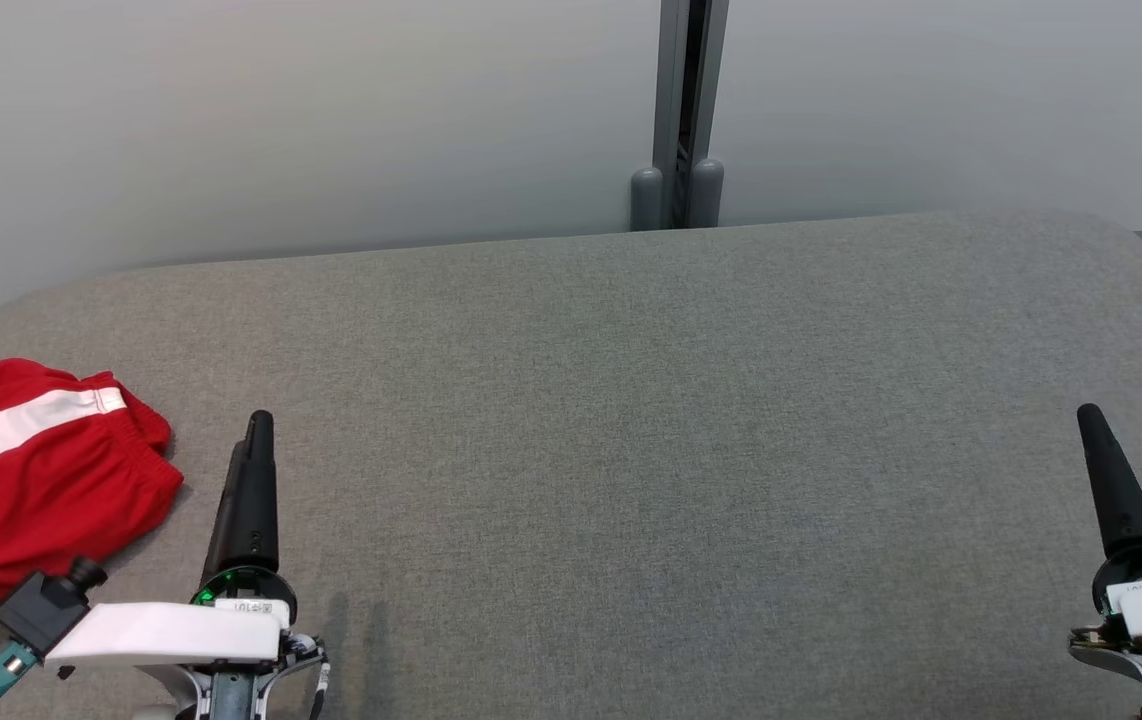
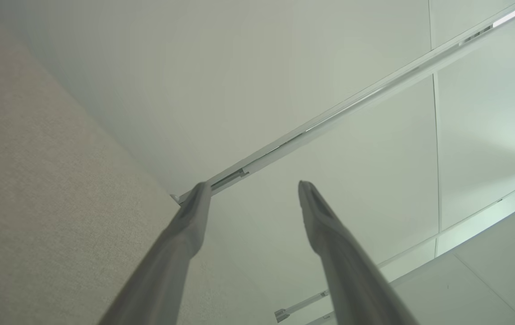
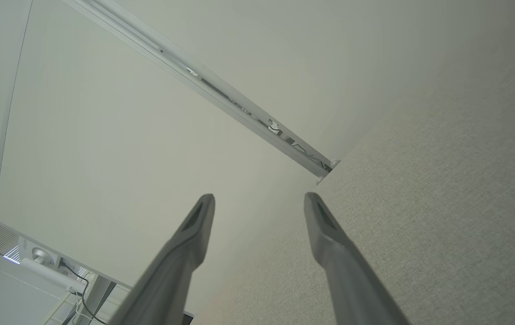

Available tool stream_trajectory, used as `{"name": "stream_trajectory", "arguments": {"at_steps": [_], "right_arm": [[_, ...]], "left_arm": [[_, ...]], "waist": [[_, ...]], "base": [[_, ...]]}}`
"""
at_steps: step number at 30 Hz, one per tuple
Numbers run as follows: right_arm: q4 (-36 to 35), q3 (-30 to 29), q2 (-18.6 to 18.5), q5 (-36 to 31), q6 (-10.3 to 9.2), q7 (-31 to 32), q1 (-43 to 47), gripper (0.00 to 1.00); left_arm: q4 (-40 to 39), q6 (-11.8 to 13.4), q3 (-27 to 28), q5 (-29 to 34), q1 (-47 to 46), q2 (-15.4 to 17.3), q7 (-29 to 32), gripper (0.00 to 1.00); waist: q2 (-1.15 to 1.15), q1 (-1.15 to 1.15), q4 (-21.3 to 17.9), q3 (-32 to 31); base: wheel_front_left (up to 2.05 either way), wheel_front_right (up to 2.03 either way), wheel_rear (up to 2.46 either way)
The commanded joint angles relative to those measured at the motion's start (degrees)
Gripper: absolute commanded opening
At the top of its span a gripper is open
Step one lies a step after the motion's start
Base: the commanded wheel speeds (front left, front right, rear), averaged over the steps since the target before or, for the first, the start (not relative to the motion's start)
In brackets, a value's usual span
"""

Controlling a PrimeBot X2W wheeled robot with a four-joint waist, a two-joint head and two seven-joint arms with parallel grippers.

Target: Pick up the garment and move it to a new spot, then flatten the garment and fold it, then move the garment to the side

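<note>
Head view: illegible label (image 1: 249, 607) on left gripper (image 1: 258, 428)

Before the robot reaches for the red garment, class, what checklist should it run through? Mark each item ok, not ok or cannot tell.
1. Jaws of the left gripper open: ok.
2. Jaws of the right gripper open: ok.
3. Both grippers hold nothing: ok.
4. The garment lies on the grey surface, beside the left gripper and apart from its fingers: ok.
5. Whole garment inside the head view: not ok, its left part is cut off by the picture's edge.
6. Garment lies flat: cannot tell.
</note>
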Motion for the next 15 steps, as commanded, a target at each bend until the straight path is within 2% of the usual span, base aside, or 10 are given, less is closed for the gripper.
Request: {"name": "stream_trajectory", "arguments": {"at_steps": [1, 7, 15], "right_arm": [[-1.3, 0.5, -0.9, -2.8, 0.01, -0.8, -1.5, 1.00], [-1.5, 2.0, -1.5, -10.4, 0.01, -2.4, -1.6, 1.00], [-1.3, 3.8, -1.9, -18.9, 0.02, -4.5, -2.0, 1.00]], "left_arm": [[-1.1, 0.3, -0.3, 2.8, -2.2, 0.8, -0.4, 1.00], [-1.0, 1.2, -1.7, 9.7, -2.5, 1.7, -1.3, 1.00], [-0.3, 3.6, -3.8, 19.7, -3.1, 3.8, -2.0, 1.00]], "waist": [[0.00, 0.00, 0.0, 0.0], [0.00, 0.00, 0.1, -0.2], [0.00, 0.00, 0.0, -0.2]], "base": [[0.00, 0.00, 0.00], [0.00, 0.00, 0.00], [0.00, 0.00, 0.00]]}}
